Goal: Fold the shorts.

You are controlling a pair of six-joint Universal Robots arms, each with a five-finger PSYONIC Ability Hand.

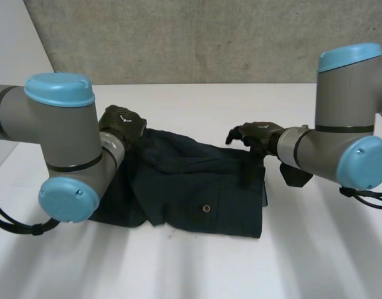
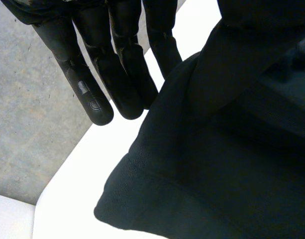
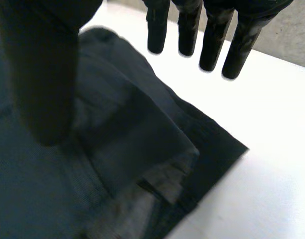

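While the dark shorts [image 1: 203,187] lie spread on the white desk [image 1: 197,268] in the head view, the left hand [image 1: 122,123] is at their far left corner and the right hand [image 1: 256,134] at their far right corner.

In the left wrist view, the fingers [image 2: 90,92] are straight and empty, just beside the hem.

In the right wrist view, the fingers [image 3: 212,42] are straight, reach past the corner and grip nothing.

The step looks like lining up the grasp. Next, each hand needs to pinch its corner before folding.

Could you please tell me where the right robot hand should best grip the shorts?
Likely the far right corner of the shorts, approached from the far edge: it juts onto bare table, close under the right robot hand, whose fingers are straight.
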